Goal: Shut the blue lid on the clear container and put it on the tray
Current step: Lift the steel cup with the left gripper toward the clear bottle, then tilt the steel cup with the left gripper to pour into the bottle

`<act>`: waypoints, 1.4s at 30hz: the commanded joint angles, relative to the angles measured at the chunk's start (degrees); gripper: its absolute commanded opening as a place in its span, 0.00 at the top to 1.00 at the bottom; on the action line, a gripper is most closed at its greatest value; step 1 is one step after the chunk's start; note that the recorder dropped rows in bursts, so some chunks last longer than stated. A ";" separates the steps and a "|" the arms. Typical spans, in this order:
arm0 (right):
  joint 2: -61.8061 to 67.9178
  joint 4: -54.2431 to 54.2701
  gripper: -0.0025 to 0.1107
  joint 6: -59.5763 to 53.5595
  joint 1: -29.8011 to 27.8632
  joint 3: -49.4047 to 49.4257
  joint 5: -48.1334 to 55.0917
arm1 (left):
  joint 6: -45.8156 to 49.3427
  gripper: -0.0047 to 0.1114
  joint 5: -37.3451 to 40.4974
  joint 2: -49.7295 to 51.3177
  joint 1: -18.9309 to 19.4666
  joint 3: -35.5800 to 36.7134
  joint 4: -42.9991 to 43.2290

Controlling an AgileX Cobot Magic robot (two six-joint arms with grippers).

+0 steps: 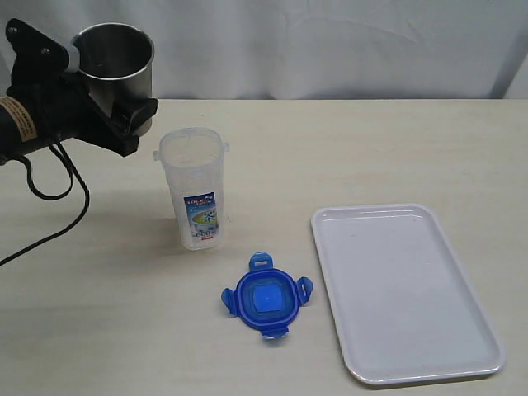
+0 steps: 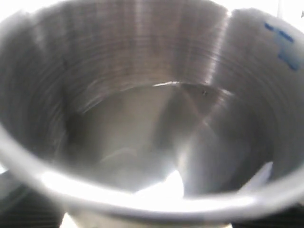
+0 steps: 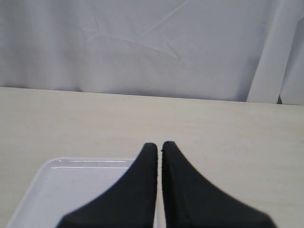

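Gripping the brushed steel cup (image 1: 120,49) in my left claw (image 1: 97,87); my right claw (image 3: 159,147) is closed, empty. The clear container (image 1: 192,190) stands tall, labelled, uncapped; the blue lid (image 1: 266,299), translucent, flaps splayed, lies near the white tray (image 1: 404,297).

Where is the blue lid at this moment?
In the exterior view the blue lid lies on the table, nearer the camera than the clear container and just left of the tray, touching neither.

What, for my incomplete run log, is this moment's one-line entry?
left gripper: holds steel cup | right gripper: shut, empty | blue lid: on table | clear container: open | tray: without container
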 commanded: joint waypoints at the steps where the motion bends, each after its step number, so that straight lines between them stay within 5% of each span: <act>1: -0.12 -0.46 0.94 -0.20 -0.10 0.03 -0.36 | 2.38 0.96 -5.79 1.51 -0.28 -0.72 -1.07; 42: -0.12 -0.46 0.94 -0.20 -0.10 0.03 -0.36 | 36.60 0.96 -12.53 5.78 -0.28 -0.72 -4.11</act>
